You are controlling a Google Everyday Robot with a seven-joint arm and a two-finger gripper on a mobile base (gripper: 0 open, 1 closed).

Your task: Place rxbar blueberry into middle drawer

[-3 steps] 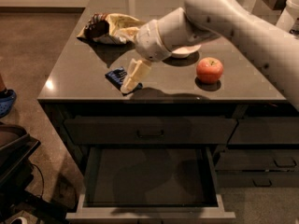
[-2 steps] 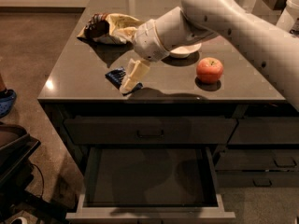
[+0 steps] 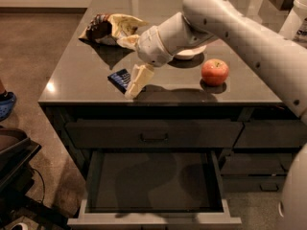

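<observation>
The rxbar blueberry, a small dark blue bar, lies flat on the dark counter near its front edge. My gripper points down at the bar's right end, touching or just above it, and covers part of it. The middle drawer is pulled open below the counter, with a dark flat interior and a pale grey rim. Nothing lies in it.
A yellow-and-brown chip bag lies at the counter's back left. A red apple sits at the right, with a white bowl behind my arm. The shut top drawer with a bar handle is above the open one. Dark gear stands on the floor at left.
My gripper has edged slightly left and down at the bar. The bar, the apple and the drawer have not moved.
</observation>
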